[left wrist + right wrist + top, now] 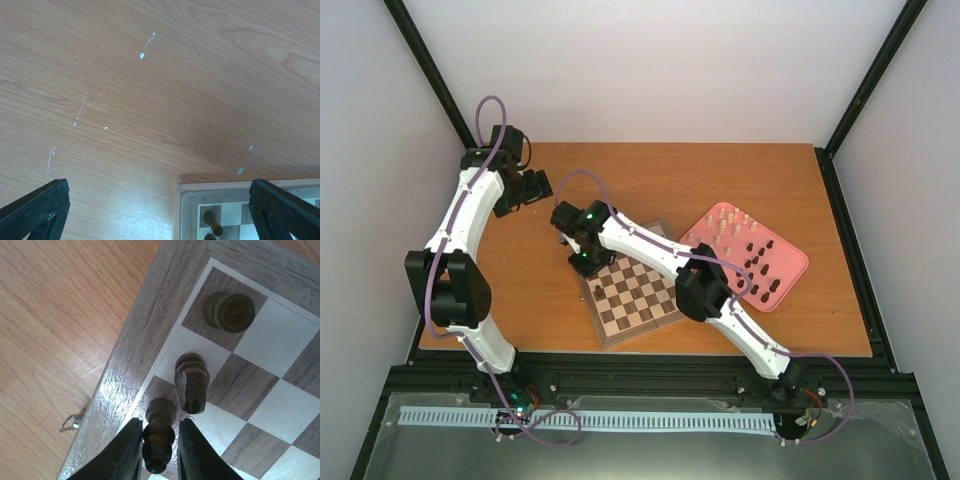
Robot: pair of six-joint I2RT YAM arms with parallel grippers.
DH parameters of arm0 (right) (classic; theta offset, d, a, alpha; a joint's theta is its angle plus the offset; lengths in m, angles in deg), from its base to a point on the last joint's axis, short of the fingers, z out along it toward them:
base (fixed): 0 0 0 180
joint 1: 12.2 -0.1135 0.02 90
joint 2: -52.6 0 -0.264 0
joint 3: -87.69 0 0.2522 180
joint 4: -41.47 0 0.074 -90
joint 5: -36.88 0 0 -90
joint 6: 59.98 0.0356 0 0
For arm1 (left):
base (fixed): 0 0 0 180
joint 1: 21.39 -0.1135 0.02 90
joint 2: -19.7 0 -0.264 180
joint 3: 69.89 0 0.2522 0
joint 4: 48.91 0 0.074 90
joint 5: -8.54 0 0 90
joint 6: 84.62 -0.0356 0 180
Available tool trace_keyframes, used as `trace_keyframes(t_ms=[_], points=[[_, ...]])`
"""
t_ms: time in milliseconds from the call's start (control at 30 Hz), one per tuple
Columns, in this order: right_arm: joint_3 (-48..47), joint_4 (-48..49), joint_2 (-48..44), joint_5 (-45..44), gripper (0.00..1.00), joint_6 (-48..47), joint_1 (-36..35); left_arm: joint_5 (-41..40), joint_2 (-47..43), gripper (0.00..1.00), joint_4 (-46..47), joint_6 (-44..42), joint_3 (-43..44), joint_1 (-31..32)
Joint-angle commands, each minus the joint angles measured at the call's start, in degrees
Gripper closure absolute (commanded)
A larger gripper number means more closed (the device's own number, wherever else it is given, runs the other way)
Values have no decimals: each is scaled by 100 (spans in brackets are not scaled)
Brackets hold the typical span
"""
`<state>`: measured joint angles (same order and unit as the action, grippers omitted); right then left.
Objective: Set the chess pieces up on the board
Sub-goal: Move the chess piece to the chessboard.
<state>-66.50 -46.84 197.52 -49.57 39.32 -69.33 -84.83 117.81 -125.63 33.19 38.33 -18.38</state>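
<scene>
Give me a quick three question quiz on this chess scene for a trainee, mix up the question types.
1. True or false: the left gripper holds a piece.
2. How many dark pieces stand on the board in the right wrist view?
3. Seen from above, the pink tray lies: A) left of the board, B) right of it, C) on it.
Key: 1 false; 2 three; 3 B.

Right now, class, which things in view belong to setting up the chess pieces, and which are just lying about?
Job: board, chess pieces, pink tray holding pieces.
Lying about: pale ridged strip in front of the table.
</scene>
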Motion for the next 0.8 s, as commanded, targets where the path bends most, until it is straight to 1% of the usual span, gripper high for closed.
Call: trace_keyframes(t_ms=[0, 433, 500, 567, 667, 767], points=[[-127, -32, 108, -7, 77, 0, 18, 21, -8, 0, 3, -99, 170, 20], [-3, -52, -198, -93, 66, -73, 2, 3, 49, 0, 3, -109, 195, 20], [43, -56, -293, -115, 63, -69, -1, -7, 61, 0, -5, -107, 212, 22], [73, -73, -407, -177, 56, -62, -5, -26, 69, 0, -9, -116, 230, 20], [240, -10, -689, -321, 50, -23, -48, -53, 78, 0, -10, -118, 249, 21], [386, -120, -928, -364, 46, -7, -93, -80, 79, 0, -15, -118, 249, 23]])
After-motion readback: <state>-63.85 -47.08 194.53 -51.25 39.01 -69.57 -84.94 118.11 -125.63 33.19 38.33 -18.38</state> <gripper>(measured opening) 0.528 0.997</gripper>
